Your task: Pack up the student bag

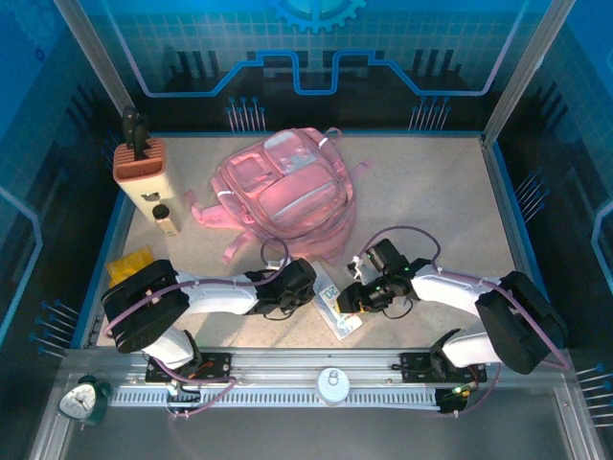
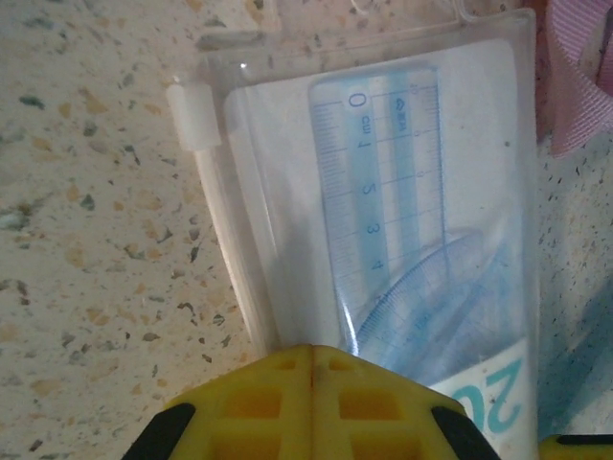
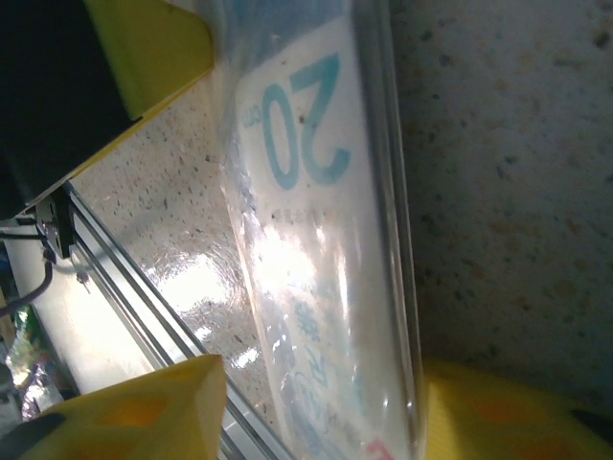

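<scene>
The left gripper [image 2: 312, 362], yellow and blocky, had its fingers pressed together with no gap, apparently pinching the near long edge of a pouch [image 2: 273, 144]. The right gripper [image 3: 321, 412] stood part open. Its yellow fingers straddled the same pouch, one on each side, and I could not tell whether they pressed on it.

The pouch was clear, glossy soft plastic, flat and oblong, with a white slider along one edge. Inside lay a pale blue see-through ruler [image 2: 378, 182], a curved protractor [image 2: 450, 297] and a white card printed with a large "20". From above, its long axis ran from 11 to 5 o'clock, and it lay between the two grippers on the speckled, matte table [image 1: 441, 211].

The bag [image 1: 283, 187] lay flat in mid-table, at 11 o'clock from the pouch. It was soft pink fabric with paler translucent pockets facing up and its straps trailing toward the arms. In the left wrist view, a pink ribbed strap showed at 1 o'clock, just beside the pouch's far corner. The left arm looked slightly nearer the bag. The carry would likely run up and a little leftward, though I could not make out an open compartment.

Farther off, at 10 o'clock, stood a ribbed brown holder [image 1: 139, 163].
</scene>
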You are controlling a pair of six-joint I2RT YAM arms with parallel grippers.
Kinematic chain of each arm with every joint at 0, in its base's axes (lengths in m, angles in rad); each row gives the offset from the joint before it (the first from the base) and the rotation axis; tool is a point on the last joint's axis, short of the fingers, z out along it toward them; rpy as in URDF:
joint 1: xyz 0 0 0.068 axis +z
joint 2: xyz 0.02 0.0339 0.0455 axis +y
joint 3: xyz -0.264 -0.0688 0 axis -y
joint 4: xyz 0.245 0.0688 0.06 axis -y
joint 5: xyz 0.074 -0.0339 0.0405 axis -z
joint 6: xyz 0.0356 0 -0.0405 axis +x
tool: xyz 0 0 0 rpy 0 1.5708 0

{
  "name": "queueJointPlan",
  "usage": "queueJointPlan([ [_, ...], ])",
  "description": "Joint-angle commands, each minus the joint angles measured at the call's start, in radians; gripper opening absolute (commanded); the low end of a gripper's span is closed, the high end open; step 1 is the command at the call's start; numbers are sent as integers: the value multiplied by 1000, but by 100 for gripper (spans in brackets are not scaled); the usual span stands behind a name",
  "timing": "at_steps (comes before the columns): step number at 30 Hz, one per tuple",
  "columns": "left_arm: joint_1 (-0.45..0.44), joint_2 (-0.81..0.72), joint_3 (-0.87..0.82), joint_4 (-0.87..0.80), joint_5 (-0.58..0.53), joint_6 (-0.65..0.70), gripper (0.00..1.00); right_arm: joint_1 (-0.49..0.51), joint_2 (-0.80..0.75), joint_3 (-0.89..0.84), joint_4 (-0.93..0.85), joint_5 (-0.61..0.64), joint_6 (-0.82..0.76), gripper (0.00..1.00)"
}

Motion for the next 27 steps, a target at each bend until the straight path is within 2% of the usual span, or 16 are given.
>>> queueJointPlan([
  [1,3,44,-20,5,46,-15,5,16,26,4,51,-40,-18,43],
  [6,2,22,-20,13,52,-9,4,16,19,4,55,-39,-2,24],
  [10,1,-19,-3,-67,10,17,7,10,-39,-6,24,-8,10,6],
  [12,6,-49,4,-100,-8,42,15,-1,-82,-5,-15,0,14,0],
  [14,13,-91,16,-145,-36,101,23,-15,-133,-12,-52,9,17,0],
  [17,34,-176,67,-279,-110,240,34,-51,-238,-21,-144,38,26,0],
  [21,97,-252,166,-400,-203,520,45,-125,-409,-16,-274,40,28,0],
  [24,143,-236,250,-404,-233,766,54,-206,-486,16,-369,50,17,0],
  [27,185,-144,345,-385,-264,988,60,-299,-509,45,-404,18,7,0],
])
